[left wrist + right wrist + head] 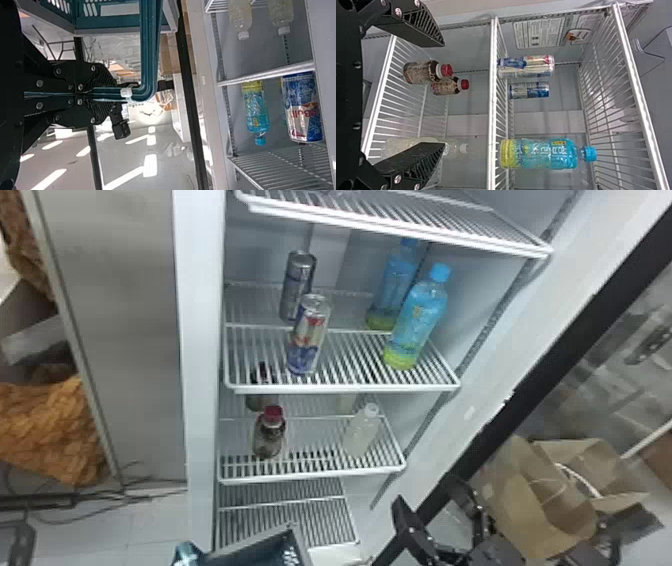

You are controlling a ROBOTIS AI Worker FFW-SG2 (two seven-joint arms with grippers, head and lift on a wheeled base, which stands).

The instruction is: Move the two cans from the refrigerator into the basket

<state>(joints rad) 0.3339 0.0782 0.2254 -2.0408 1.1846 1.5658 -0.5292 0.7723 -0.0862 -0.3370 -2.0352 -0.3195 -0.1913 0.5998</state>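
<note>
On the middle shelf (350, 389) we have an open lane running back between the front can (309, 335) and the nearer blue bottle (416, 317), with less room between that can and the refrigerator's left wall (200, 340). The front can partly blocks our way to the rear can (298, 285). Overhead, the upper shelf (400, 231) limits us, though there is space above the front can's top. A farther blue bottle (392, 285) crowds the right rear.
</note>
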